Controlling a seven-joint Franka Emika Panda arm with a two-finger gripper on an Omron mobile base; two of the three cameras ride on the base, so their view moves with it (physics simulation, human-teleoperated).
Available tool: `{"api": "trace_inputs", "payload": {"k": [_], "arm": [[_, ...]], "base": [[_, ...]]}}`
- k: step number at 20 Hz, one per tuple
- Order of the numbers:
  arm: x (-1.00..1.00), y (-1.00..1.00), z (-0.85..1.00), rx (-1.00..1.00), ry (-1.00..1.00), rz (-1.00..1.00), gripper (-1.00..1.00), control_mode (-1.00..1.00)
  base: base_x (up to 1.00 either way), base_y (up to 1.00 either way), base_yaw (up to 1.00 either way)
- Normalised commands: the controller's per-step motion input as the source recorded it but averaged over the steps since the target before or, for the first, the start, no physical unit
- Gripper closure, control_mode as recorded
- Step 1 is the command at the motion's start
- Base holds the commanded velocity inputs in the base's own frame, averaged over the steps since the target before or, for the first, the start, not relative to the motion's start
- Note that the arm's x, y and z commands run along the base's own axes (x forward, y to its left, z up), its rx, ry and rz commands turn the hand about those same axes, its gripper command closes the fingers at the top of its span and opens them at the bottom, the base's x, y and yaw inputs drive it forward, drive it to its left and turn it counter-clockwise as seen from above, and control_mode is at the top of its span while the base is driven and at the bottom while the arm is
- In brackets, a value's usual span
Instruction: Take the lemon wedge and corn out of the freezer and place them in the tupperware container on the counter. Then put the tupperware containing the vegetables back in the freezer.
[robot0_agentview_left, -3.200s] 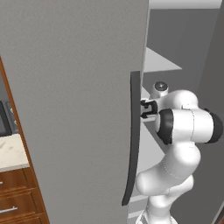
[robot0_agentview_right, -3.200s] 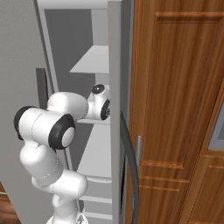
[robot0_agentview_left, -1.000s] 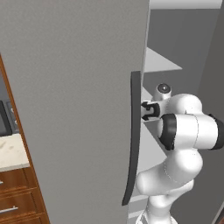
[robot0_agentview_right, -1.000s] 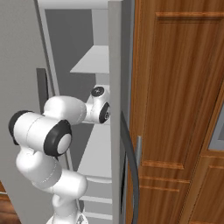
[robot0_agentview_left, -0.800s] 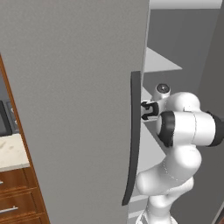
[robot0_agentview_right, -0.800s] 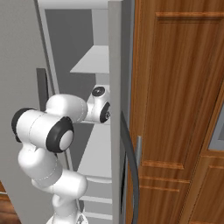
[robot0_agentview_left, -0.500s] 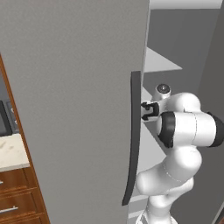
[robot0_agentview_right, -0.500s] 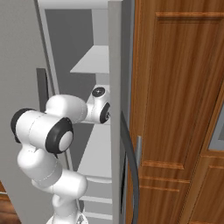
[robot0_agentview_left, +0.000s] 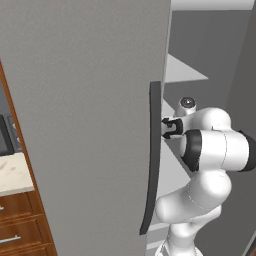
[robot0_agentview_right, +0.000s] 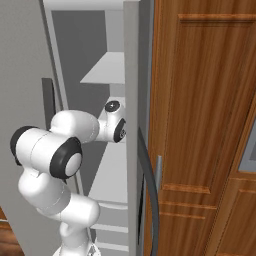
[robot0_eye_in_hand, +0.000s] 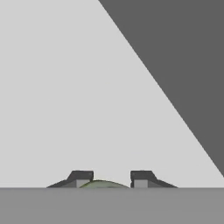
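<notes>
My arm reaches into the open freezer (robot0_agentview_left: 75, 100), over a pale grey shelf (robot0_agentview_right: 112, 175). In the left base view the dark hand (robot0_agentview_left: 172, 127) sits just behind the long door handle (robot0_agentview_left: 154, 160). In the hand view my gripper (robot0_eye_in_hand: 111, 178) points along the pale shelf. A small rounded yellow-green piece (robot0_eye_in_hand: 103, 184), by its look the lemon wedge, fills the gap between the two fingertips (robot0_eye_in_hand: 81, 177), which stand close against it. The corn and the tupperware container are out of view. A corner of the cream counter (robot0_agentview_left: 12, 175) shows at the far left.
The open door stands close on the arm's left. A second grey door edge (robot0_agentview_right: 131, 125) with a curved dark handle (robot0_agentview_right: 150, 200) is on its right, with wooden cabinets (robot0_agentview_right: 200, 125) beyond. An upper shelf (robot0_agentview_left: 182, 75) hangs above the hand. Brown drawers (robot0_agentview_left: 20, 225) lie under the counter.
The arm has stayed reaching into the freezer, with only a slight sway of the elbow. The jaws have stayed about as far apart as before.
</notes>
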Motion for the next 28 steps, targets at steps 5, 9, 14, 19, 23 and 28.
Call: {"api": "trace_inputs", "payload": {"k": [5,9,14,19,23,28], "arm": [[-0.01,0.0,0.15,0.0,-0.01,0.0,1.0,-1.0],[0.0,0.06,0.44,0.0,-0.04,0.0,1.0,-1.0],[-0.12,0.18,0.32,0.0,-0.05,0.0,1.0,-1.0],[-0.41,0.24,0.21,0.0,-0.04,0.0,1.0,-1.0],[-1.0,0.27,0.21,0.02,-0.05,-0.01,1.0,-1.0],[-1.0,0.09,0.55,0.09,0.0,-0.01,1.0,-1.0]], "base": [[0.0,0.0,0.0],[0.0,0.0,0.0],[0.0,0.0,0.0],[0.0,0.0,0.0],[0.0,0.0,0.0],[0.0,0.0,0.0]]}}
